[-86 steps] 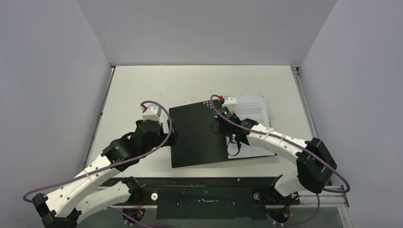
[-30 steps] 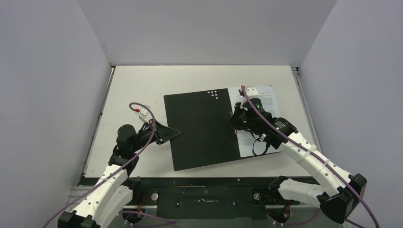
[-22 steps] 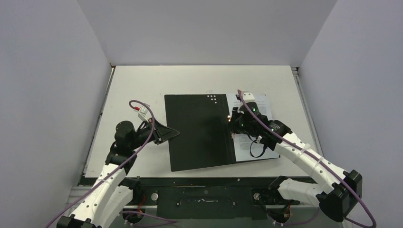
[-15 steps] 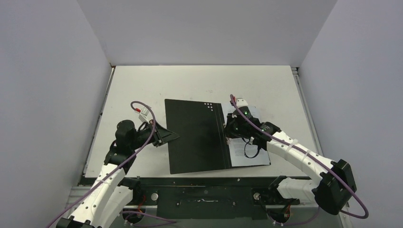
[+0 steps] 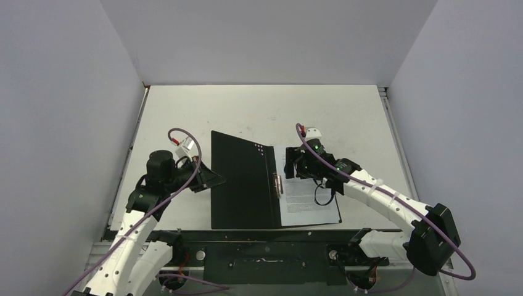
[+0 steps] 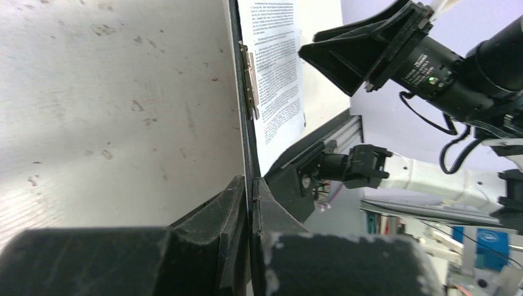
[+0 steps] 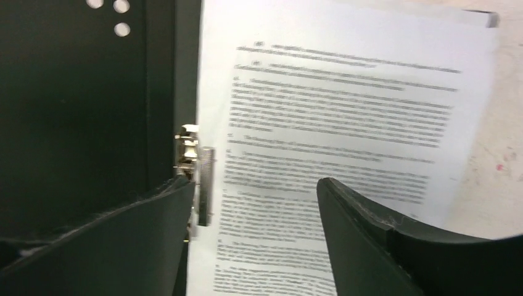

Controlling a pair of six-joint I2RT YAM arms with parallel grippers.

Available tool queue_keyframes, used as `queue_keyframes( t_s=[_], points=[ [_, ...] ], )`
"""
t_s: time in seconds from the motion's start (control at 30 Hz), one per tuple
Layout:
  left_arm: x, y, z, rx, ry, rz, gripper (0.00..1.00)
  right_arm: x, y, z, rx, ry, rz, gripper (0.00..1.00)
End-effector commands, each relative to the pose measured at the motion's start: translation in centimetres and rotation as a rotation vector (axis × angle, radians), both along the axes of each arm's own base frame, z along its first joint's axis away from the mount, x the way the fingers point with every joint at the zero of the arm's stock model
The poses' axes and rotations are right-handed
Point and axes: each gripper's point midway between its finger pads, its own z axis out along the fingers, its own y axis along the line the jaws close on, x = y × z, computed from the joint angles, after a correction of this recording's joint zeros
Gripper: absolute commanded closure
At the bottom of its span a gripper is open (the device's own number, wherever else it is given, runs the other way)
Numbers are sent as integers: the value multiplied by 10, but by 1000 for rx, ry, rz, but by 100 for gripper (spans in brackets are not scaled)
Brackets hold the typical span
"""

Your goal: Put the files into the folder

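1. Your left gripper (image 6: 248,185) is clenched on the left edge of the folder (image 5: 240,179), holding its black cover tilted up.
2. Your right gripper (image 7: 253,185) hangs released, grasping nothing, just above the files (image 5: 308,192).
3. The files lie flat, their left edge at the metal clip (image 7: 196,179).

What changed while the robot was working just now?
The right hand slid the files left together with the folder, then opened and let go. The cover tipped up steeper. The left hand still pinches its edge.
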Motion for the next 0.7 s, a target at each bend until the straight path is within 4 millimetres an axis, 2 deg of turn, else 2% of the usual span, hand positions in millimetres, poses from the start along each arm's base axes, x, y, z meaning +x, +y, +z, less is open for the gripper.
queue_keyframes(
  t_s=[0.0, 0.2, 0.4, 0.43, 0.53, 0.67],
  points=[
    [7, 14, 30, 110, -129, 15, 100, 19, -24, 37, -35, -135, -103, 21],
    [12, 35, 35, 249, -126, 84, 100, 19, -42, 27, -48, -128, -150, 10],
    [15, 50, 46, 346, -149, 118, 100, 18, -40, 4, -17, -65, -110, 1],
    [15, 53, 47, 363, -152, 121, 100, 18, -39, 0, 0, -58, -102, 0],
    [17, 61, 48, 409, -154, 142, 100, 15, -31, -14, 79, -13, -67, 7],
    [20, 65, 46, 437, -148, 158, 100, 12, -23, -34, 120, 40, -37, 10]
  ],
)
